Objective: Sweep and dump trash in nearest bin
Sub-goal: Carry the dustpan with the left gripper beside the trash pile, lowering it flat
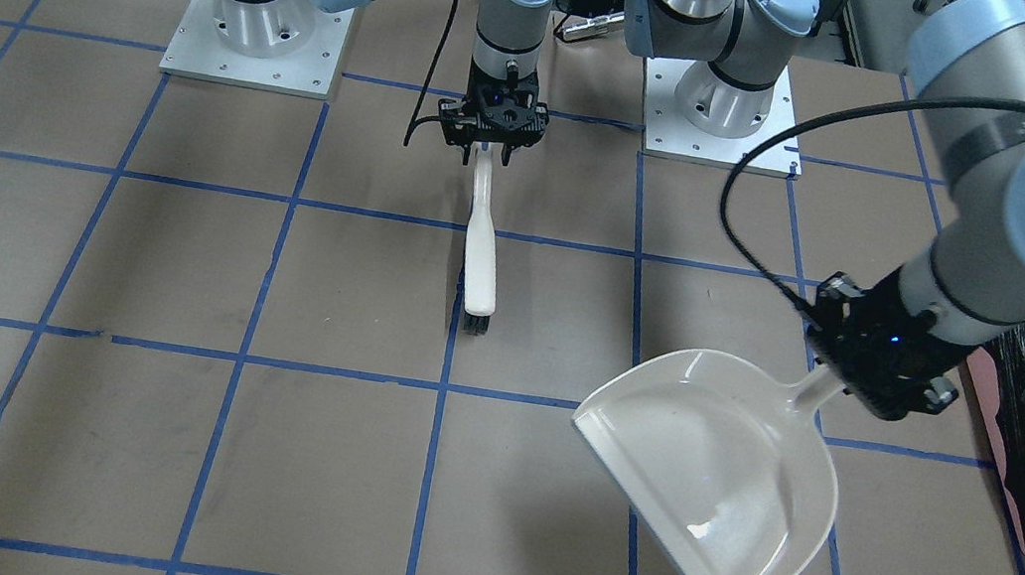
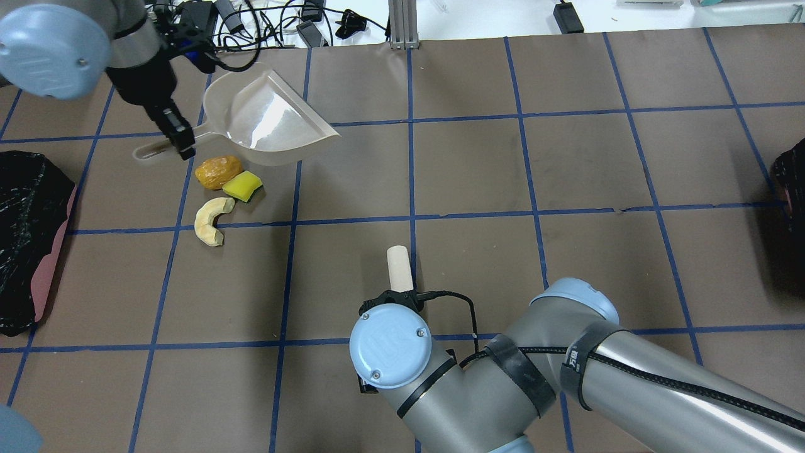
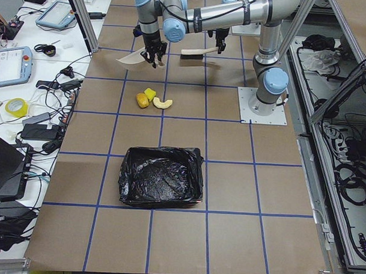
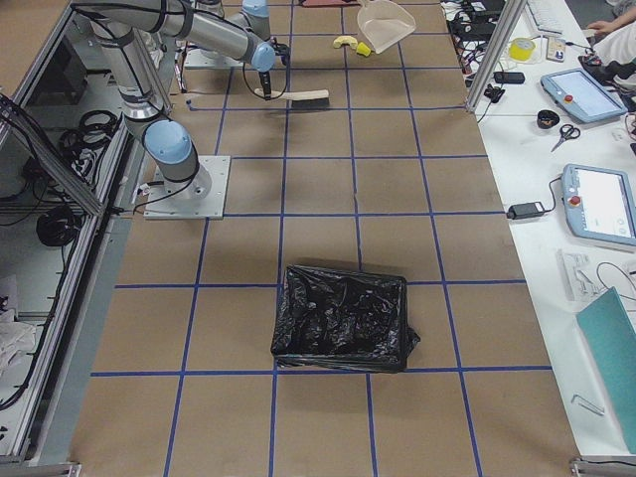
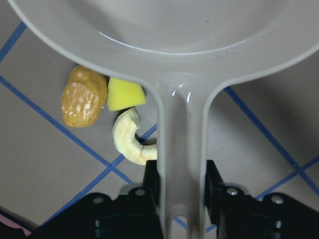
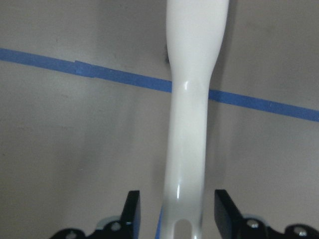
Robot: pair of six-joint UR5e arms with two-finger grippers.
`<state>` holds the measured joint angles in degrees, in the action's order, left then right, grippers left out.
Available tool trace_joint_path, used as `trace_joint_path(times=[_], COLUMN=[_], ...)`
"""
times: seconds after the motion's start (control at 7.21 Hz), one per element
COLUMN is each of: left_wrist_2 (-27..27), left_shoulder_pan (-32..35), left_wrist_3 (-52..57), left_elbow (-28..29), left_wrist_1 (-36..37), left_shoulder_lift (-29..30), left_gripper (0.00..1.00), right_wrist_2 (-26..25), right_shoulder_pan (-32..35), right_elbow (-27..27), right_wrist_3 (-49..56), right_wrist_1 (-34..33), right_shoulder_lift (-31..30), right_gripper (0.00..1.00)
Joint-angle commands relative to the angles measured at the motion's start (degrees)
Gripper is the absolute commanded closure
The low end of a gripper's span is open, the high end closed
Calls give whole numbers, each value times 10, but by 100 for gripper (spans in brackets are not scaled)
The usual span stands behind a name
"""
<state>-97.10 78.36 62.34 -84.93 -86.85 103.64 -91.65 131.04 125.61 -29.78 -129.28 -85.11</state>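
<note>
Three trash pieces lie together on the table: an orange-brown oval [image 2: 217, 172], a yellow-green wedge [image 2: 242, 186] and a cream crescent [image 2: 210, 220]. They also show in the left wrist view [image 5: 84, 97]. My left gripper [image 2: 179, 141] is shut on the handle of the white dustpan [image 2: 270, 119], which hangs tilted and empty just above and beyond them. In the front view the dustpan [image 1: 717, 477] hides the trash. My right gripper [image 1: 490, 139] is closing around the white-handled brush [image 1: 482, 253], lying level mid-table. The black-lined pinkish bin [image 2: 25, 239] stands left of the trash.
A second black-lined container [image 2: 793, 189] stands at the table's far right end and shows fully in the right side view [image 4: 343, 318]. Blue tape lines grid the brown table. Cables and devices lie beyond the far edge [image 2: 302, 19].
</note>
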Motion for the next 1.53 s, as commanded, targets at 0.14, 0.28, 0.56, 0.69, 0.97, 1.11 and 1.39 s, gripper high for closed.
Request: trace_joint_path(times=[0.14, 0.28, 0.56, 0.69, 0.97, 1.11, 1.39], left_wrist_2=[0, 0, 1, 2, 2, 3, 4], left_shoulder_pan=[-183, -228, -254, -254, -254, -254, -246], left_wrist_3=[375, 470, 568, 572, 622, 619, 611], left_elbow=[-6, -6, 3, 2, -3, -1, 0], left_wrist_1=[19, 67, 140, 192, 250, 250, 249], left_shoulder_lift=[-2, 16, 63, 97, 136, 145, 147], left_gripper=[100, 100, 100, 100, 100, 100, 100], right_wrist_2=[2, 4, 4, 2, 7, 9, 9], right_shoulder_pan=[-1, -1, -1, -1, -2, -2, -10], right_elbow=[1, 1, -3, -3, -3, -5, -66], right_wrist_3=[5, 6, 6, 3, 1, -4, -26], right_wrist_1=[1, -1, -3, -1, -3, -4, 25], right_shoulder_lift=[5, 6, 7, 7, 7, 4, 3], right_gripper=[44, 43, 52, 65, 94, 100, 100])
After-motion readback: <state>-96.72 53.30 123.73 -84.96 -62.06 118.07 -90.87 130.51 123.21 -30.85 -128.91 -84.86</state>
